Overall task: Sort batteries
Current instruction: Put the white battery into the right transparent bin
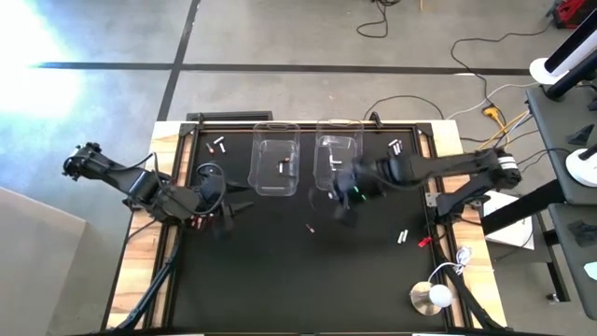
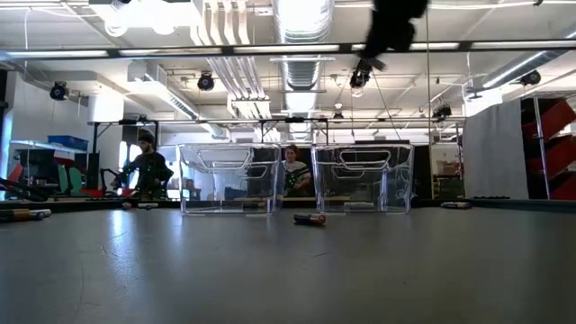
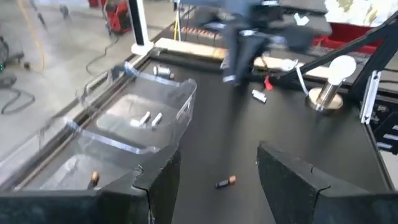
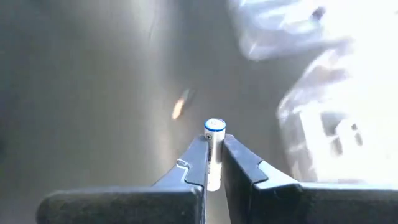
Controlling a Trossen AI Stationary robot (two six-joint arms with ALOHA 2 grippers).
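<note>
My right gripper (image 4: 214,149) is shut on a silvery-white battery (image 4: 214,140), high above the table just in front of the right clear bin (image 1: 338,154). It shows at the top of the low view (image 2: 387,36). My left gripper (image 3: 217,186) is open and empty at the table's left (image 1: 226,207). A dark copper-tinted battery (image 3: 225,182) lies on the mat ahead of it, and also shows in the low view (image 2: 309,219). The left clear bin (image 1: 276,159) holds a dark battery (image 3: 93,177). The right bin holds white batteries (image 3: 146,118). My right gripper pinches the silvery-white battery by its sides between the two fingers. The battery lies along the fingers, and its one end (image 4: 214,126) sticks out past the fingertips. The fingers come from above. The battery is lifted clear of the table.
Loose batteries lie on the black mat at the far left (image 1: 220,145), the far right (image 1: 395,146) and the near right (image 1: 403,237). A round silver thing (image 1: 431,297) stands at the near right corner. People show in the room behind the bins (image 2: 148,171).
</note>
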